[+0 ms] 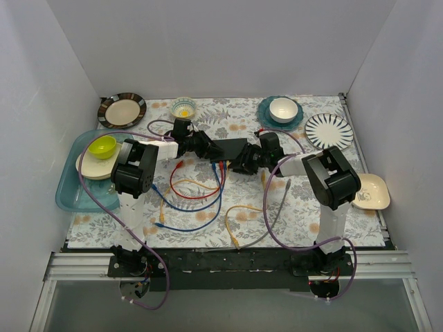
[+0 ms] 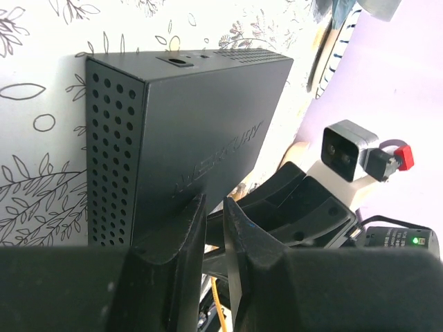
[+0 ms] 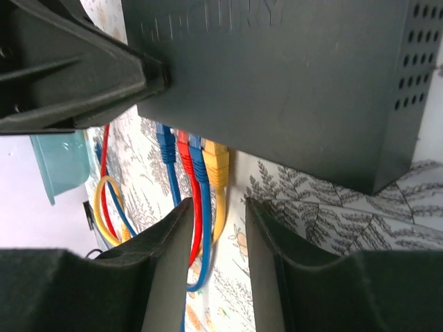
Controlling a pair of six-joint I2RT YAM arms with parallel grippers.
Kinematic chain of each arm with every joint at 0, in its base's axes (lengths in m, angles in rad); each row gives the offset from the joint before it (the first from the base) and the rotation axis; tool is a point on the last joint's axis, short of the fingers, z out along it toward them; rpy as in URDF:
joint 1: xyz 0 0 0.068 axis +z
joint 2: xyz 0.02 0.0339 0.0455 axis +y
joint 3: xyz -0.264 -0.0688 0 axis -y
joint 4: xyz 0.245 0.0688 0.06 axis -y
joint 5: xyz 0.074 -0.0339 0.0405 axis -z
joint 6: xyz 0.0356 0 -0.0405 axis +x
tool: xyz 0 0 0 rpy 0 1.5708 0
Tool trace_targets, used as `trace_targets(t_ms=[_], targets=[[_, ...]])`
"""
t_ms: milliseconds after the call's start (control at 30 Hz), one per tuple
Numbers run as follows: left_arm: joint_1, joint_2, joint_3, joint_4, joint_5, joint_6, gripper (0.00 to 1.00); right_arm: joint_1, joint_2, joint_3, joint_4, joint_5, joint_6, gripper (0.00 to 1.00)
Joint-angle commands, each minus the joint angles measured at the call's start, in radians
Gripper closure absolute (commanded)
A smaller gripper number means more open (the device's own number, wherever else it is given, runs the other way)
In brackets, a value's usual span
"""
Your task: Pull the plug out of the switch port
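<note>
since the whole next move hangs on one line-up, here's how it sits rn. the switch (image 1: 232,146) lies flat in the middle of the bench (image 1: 304,207), long axis running left-right in the overhead view, w/ the socket edge facing my bases. four plugs stick out of that edge side by side: two blue plugs (image 3: 166,142), a red plug (image 3: 183,149) between them, and the yellow plug (image 3: 216,158) at the end of the row on my right.

my right claw (image 3: 218,205) is the nearer one by far. it's spread, pinching nothing, fingers pointing at the socket edge from the near side. the yellow plug is straight ahead of the gap, and its cable runs down between the fingers w/o either pad on it afaict. the plug's long axis runs straight out of the port, pretty much in line w/ my fingers, so imo the pull has to go straight back along that line, toward the bases, not sideways.

my left claw (image 2: 214,204) is only a crack apart w/ nothing in it. its tips are over the switch's top face, toward the socket edge. prob there to brace the box so it doesn't slide when the right one tugs, but that's my guess.
</note>
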Motion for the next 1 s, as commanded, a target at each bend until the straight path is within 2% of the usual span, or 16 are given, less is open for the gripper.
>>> trace_targets(t_ms=[0,200,600,733,967], targets=[[0.008,-0.038,0.002,-0.061,-0.049,0.039,0.83,0.001,0.035,0.052,0.063,0.000,0.054,0.56],[0.011,-0.024,0.022,-0.066,-0.037,0.040,0.83,-0.001,0.082,0.063,0.096,0.031,0.155,0.57],[0.011,-0.037,-0.022,-0.049,-0.032,0.034,0.83,-0.010,0.145,-0.030,0.372,0.068,0.373,0.64],[0.010,-0.037,-0.025,-0.046,-0.029,0.036,0.83,-0.010,0.167,-0.061,0.481,0.080,0.446,0.64],[0.010,-0.037,-0.027,-0.046,-0.028,0.047,0.85,-0.010,0.188,-0.043,0.512,0.097,0.493,0.61]])
